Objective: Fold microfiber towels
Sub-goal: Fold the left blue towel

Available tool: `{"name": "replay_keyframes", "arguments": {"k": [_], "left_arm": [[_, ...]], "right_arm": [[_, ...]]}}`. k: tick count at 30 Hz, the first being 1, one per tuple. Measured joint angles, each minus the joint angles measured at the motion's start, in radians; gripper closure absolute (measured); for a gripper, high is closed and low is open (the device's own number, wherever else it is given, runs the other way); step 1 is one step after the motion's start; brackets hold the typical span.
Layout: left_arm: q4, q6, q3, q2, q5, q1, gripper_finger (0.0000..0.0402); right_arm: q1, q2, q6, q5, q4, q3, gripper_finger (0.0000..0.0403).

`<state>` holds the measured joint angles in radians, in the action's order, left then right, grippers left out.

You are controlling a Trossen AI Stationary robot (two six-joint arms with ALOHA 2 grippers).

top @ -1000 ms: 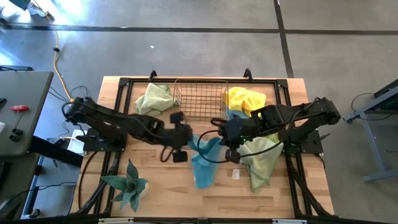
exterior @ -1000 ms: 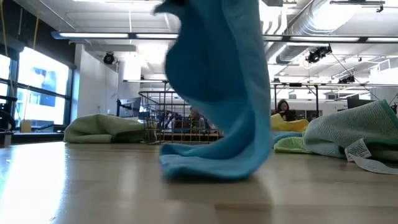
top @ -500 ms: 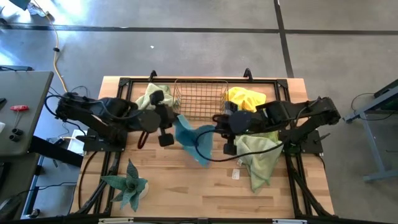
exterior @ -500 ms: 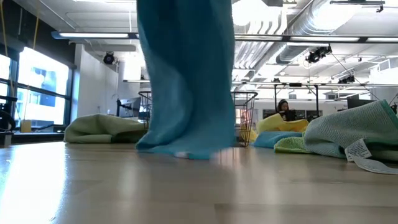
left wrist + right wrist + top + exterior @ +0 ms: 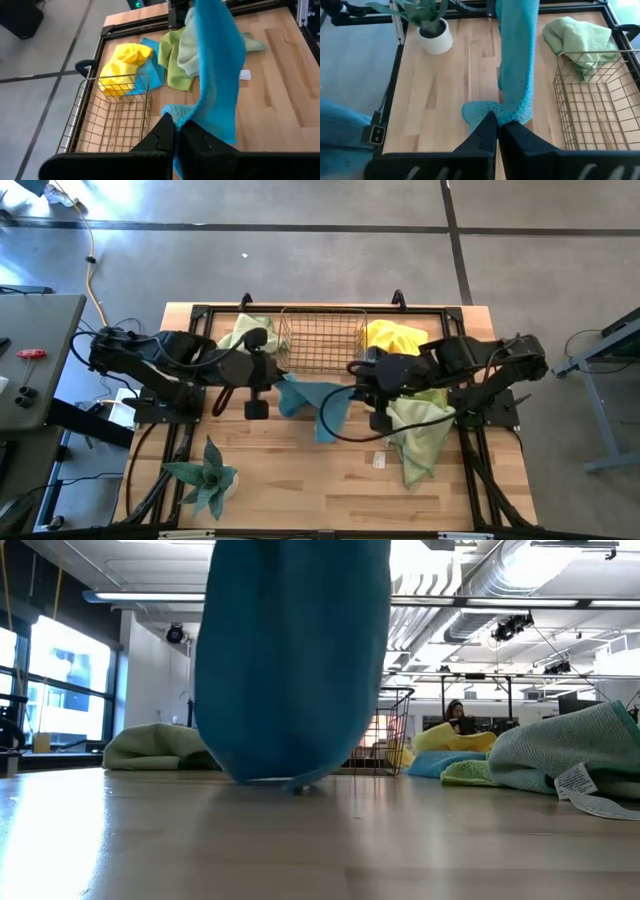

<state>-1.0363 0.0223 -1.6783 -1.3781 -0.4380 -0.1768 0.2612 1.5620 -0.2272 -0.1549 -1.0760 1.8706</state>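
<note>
pinching the same blue towel (image 5: 312, 402) from opposite ends, both pairs of jaws are clamped tight on the cloth: the left gripper (image 5: 175, 131) has a bunched corner squeezed between its dark fingers, and the right gripper (image 5: 497, 125) grips a similar wad at the other end. from where i stand the towel hangs between them as a slack sling above the tabletop (image 5: 300, 490), its lowest fold just brushing or barely clearing the wood in the low view, right in front of the copper wire basket (image 5: 322, 338). further out, a pale green towel (image 5: 245, 335) lies crumpled beside the basket on the left arm's side, a yellow towel (image 5: 392, 337) sits heaped on the other side of the basket, and a lime green towel (image 5: 420, 435) sprawls under the right arm with a white tag showing near it. a spiky plant (image 5: 205, 475) in a white pot stands at the near left corner, well apart from the work. my worry is the grip: each end is held as a lump rather than a clean corner, so if the arms spread to stretch the cloth flat, one wad could slip free and drop the towel in a twist. the sagging middle could also drag over the basket rim or snag its wires if the arms swing back, and laying it down while twisted would leave a crooked fold.
</note>
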Motion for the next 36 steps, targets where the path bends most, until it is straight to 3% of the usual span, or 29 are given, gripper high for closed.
{"name": "replay_keyframes", "arguments": {"k": [10,18,28,32,36], "left_arm": [[-0.009,-0.018,-0.011,0.003,0.176,0.000,0.0402],[-0.037,-0.027,-0.111,0.003,0.222,-0.001,0.0402],[-0.120,-0.027,-0.145,-0.014,0.307,0.000,0.0401],[-0.138,-0.095,-0.145,-0.035,0.277,0.000,0.0401],[-0.150,-0.184,-0.145,-0.034,0.211,0.023,0.0401]], "right_arm": [[-0.020,0.000,0.099,0.228,0.004,0.000,0.0403],[-0.054,0.002,0.105,0.370,0.038,0.017,0.0403],[-0.096,0.000,0.105,0.382,-0.046,0.138,0.0403],[-0.115,0.000,0.115,0.355,-0.107,0.145,0.0403],[-0.140,0.002,0.155,0.254,-0.176,0.145,0.0403]]}}
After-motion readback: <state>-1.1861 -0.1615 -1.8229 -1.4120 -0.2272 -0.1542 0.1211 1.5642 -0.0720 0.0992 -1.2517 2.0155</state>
